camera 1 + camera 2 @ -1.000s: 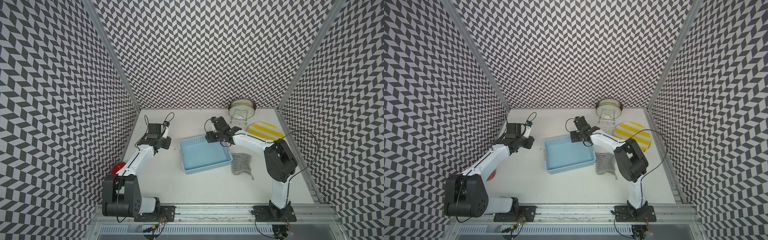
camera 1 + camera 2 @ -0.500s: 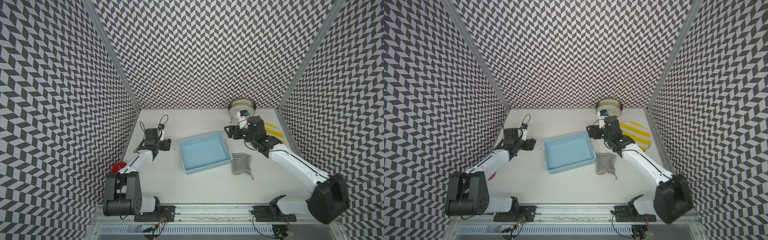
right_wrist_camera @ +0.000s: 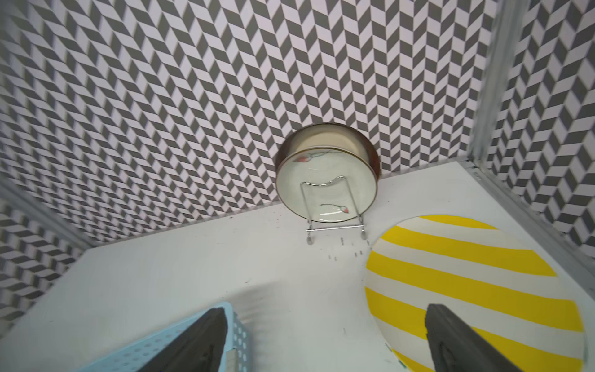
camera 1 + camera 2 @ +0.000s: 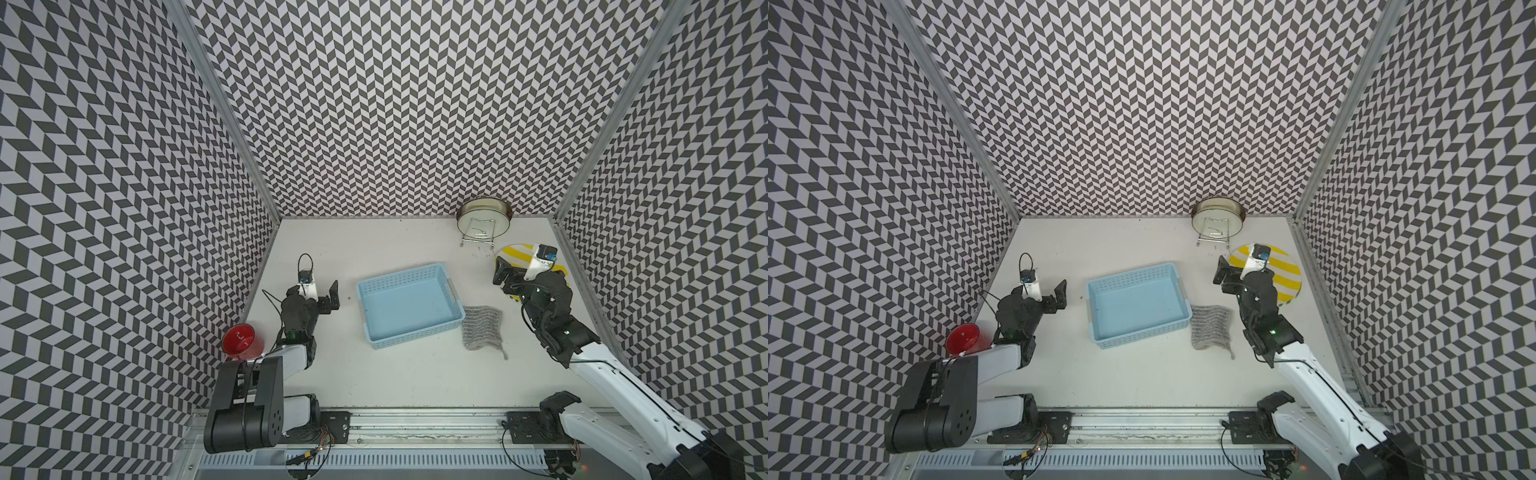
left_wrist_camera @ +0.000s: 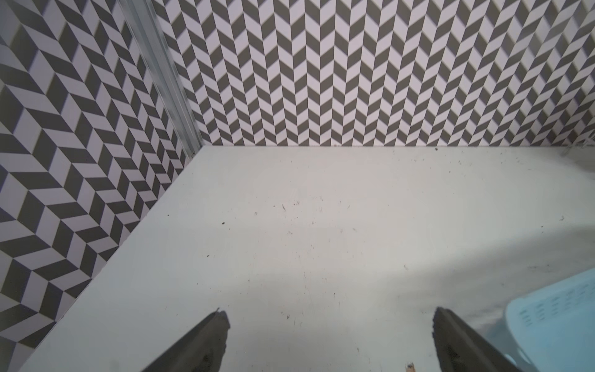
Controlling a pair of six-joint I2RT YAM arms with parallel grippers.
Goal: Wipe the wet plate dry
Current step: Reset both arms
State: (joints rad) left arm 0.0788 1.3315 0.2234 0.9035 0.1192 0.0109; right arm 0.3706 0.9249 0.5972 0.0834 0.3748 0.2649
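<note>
Left gripper (image 5: 328,319) and right gripper (image 3: 323,314) now wide open, empty, backed off the basket (image 4: 415,332); cloth (image 4: 482,326) and far-edge plate (image 4: 484,219) untouched, wiping not started.

Your left arm (image 4: 291,357) and right arm (image 4: 615,378) wear white shells between black joints. Behind the left gripper (image 5: 328,317) and the right gripper (image 3: 325,310) sits a white camera block (image 4: 306,286) with a blue face. A thin black cable (image 4: 305,254) loops off the left one. The fingers (image 5: 209,341) are dark grey wedges.
</note>
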